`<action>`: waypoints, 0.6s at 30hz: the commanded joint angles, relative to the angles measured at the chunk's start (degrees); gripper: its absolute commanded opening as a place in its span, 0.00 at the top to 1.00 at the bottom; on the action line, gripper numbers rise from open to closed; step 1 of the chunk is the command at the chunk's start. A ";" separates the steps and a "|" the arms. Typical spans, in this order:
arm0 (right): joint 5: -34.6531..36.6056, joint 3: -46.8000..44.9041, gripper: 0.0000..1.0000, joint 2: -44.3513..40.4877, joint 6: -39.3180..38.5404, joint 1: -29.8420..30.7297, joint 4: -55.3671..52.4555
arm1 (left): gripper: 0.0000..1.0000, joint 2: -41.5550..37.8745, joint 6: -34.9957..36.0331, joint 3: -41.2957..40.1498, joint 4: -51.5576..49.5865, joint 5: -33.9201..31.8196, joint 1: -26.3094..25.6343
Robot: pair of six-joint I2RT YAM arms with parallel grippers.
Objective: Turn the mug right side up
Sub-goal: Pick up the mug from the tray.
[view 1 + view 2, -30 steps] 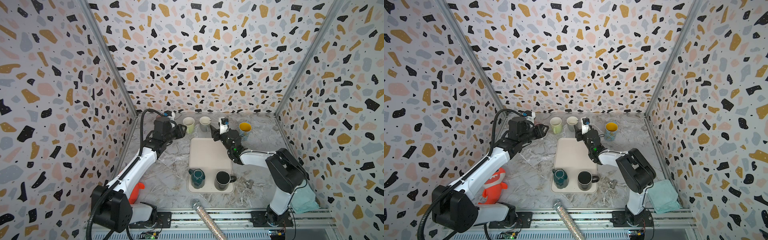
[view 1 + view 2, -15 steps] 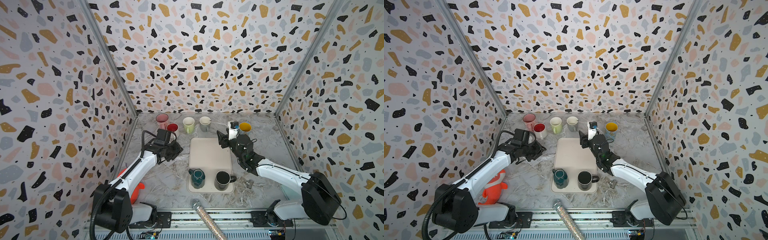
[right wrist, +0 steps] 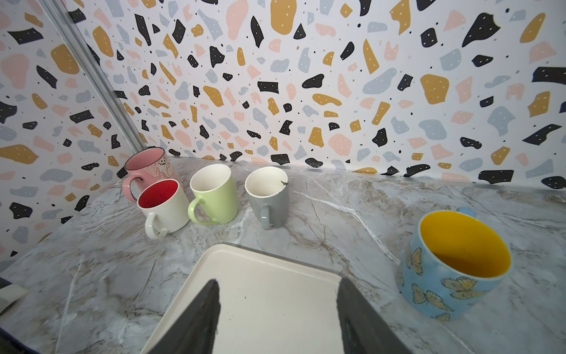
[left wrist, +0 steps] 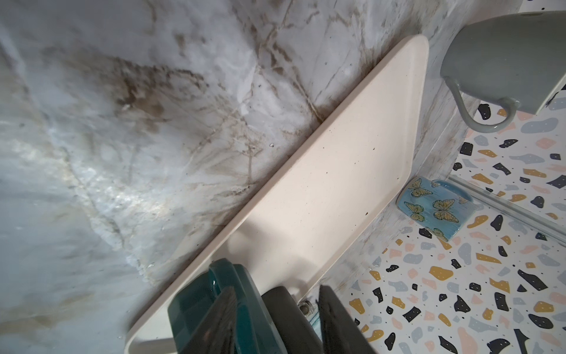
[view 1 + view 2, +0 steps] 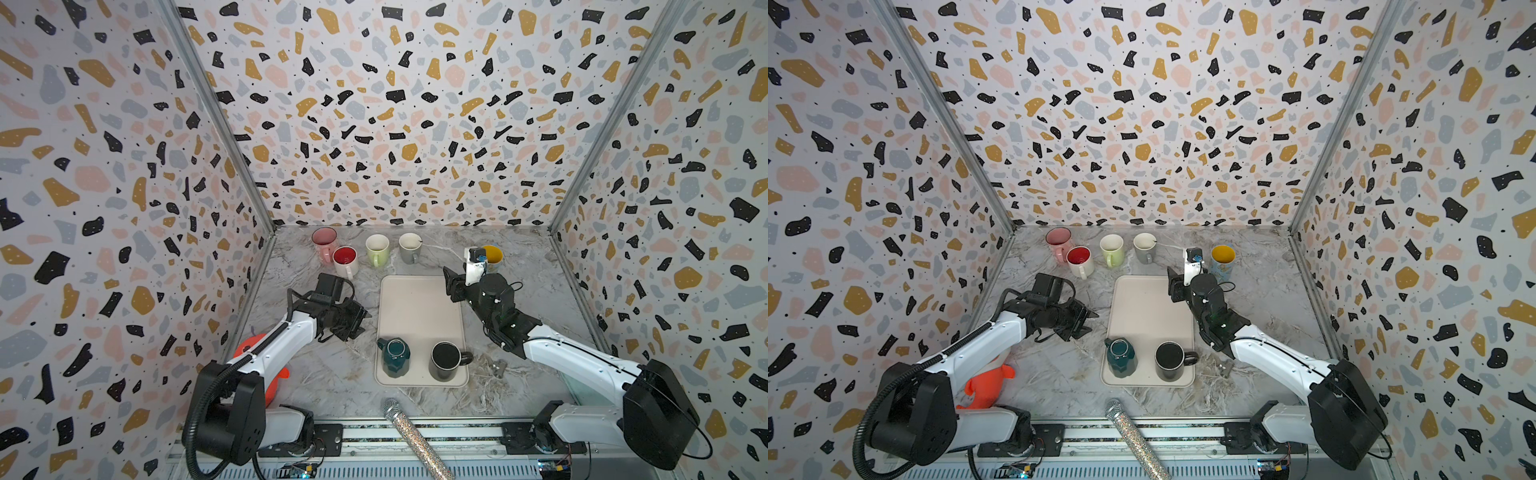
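The teal mug (image 5: 392, 358) looks bottom-up on the cream tray's (image 5: 419, 299) near left corner, beside 1 upright black mug (image 5: 446, 360). The left fingers (image 4: 220, 325) hang parted and empty over the tabletop (image 5: 332, 374) just beside the tray. The right fingers (image 3: 196, 321), spread and empty, hover above its far end. I'd call this the approach: next, 1 pair must straddle the teal mug's wall squarely.

I see a pink mug (image 5: 324, 242), a red-lined white mug (image 5: 345, 262), a green mug (image 5: 377, 250) and a grey mug (image 5: 410, 248) upright along the back of the surface (image 5: 324, 374); a glittery microphone (image 5: 409, 432) lies at its front edge
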 commanded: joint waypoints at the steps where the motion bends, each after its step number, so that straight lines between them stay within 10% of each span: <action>1: 0.96 1.02 0.38 -0.76 0.62 0.30 -1.50 | 0.56 1.11 -2.62 -0.95 1.71 2.86 -0.70; 18: 0.81 2.41 0.38 1.52 1.57 0.29 -1.78 | 0.56 5.95 -1.08 -1.01 0.30 5.57 -6.05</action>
